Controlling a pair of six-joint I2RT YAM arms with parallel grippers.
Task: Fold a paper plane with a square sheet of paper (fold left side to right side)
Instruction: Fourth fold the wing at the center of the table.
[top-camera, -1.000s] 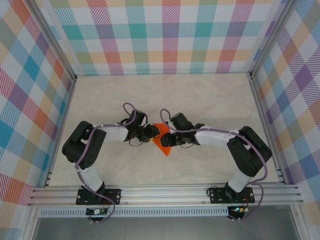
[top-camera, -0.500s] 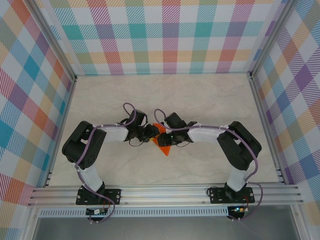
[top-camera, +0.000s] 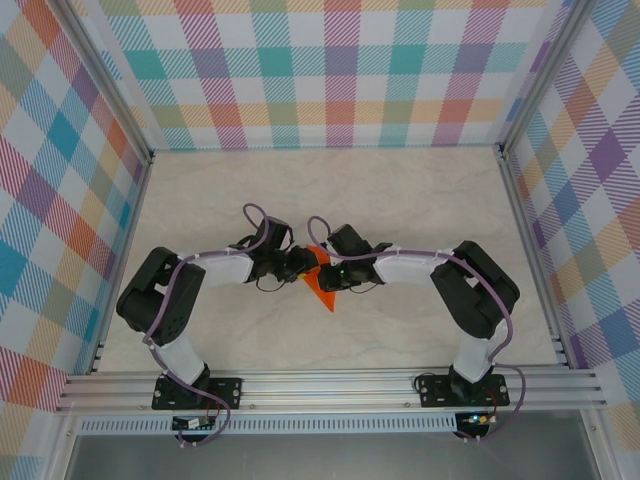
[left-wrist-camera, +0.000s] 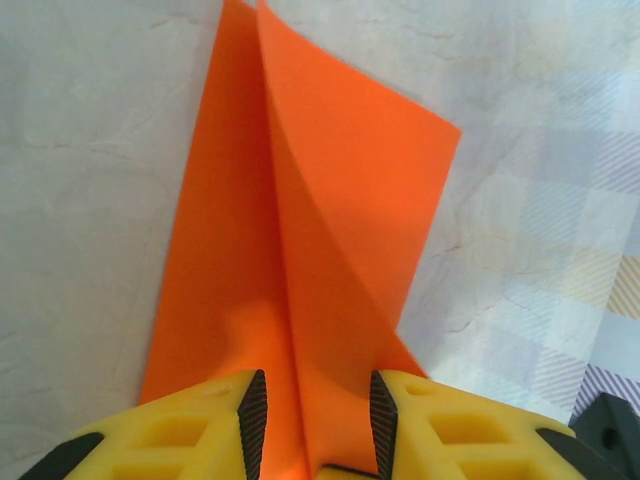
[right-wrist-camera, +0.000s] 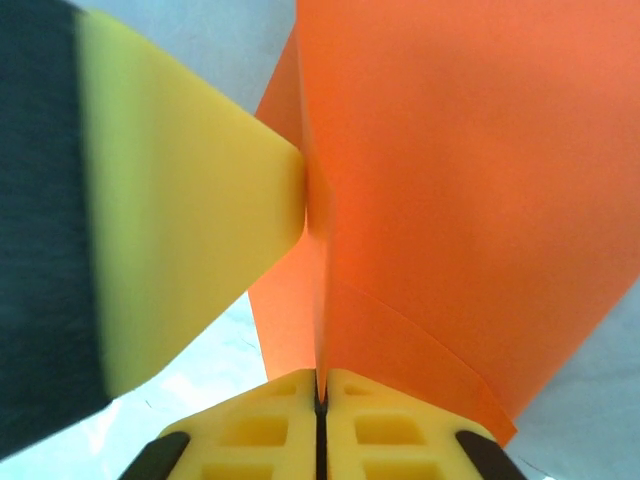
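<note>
The orange paper (top-camera: 322, 293) lies at the table's middle, folded to a point toward the near side. In the left wrist view the paper (left-wrist-camera: 300, 250) has a raised central crease with flaps on both sides. My left gripper (left-wrist-camera: 317, 425) stands open astride that crease, its black pads apart with the paper between them; in the top view the left gripper (top-camera: 303, 267) is at the paper's left. My right gripper (right-wrist-camera: 321, 395) is shut on an upright fold of the paper (right-wrist-camera: 450, 200); it meets the left one from the right (top-camera: 323, 272). A yellow left finger (right-wrist-camera: 190, 210) touches the same fold.
The marble-look table (top-camera: 400, 200) is fenced by aluminium rails (top-camera: 330, 385) and checked walls (top-camera: 330, 70). Both arms bend inward, elbows out at the left (top-camera: 160, 290) and the right (top-camera: 480, 290).
The right arm has swung left, bringing its gripper up against the left gripper at the paper. The left arm's elbow has shifted a little. The paper has stayed about where it was.
</note>
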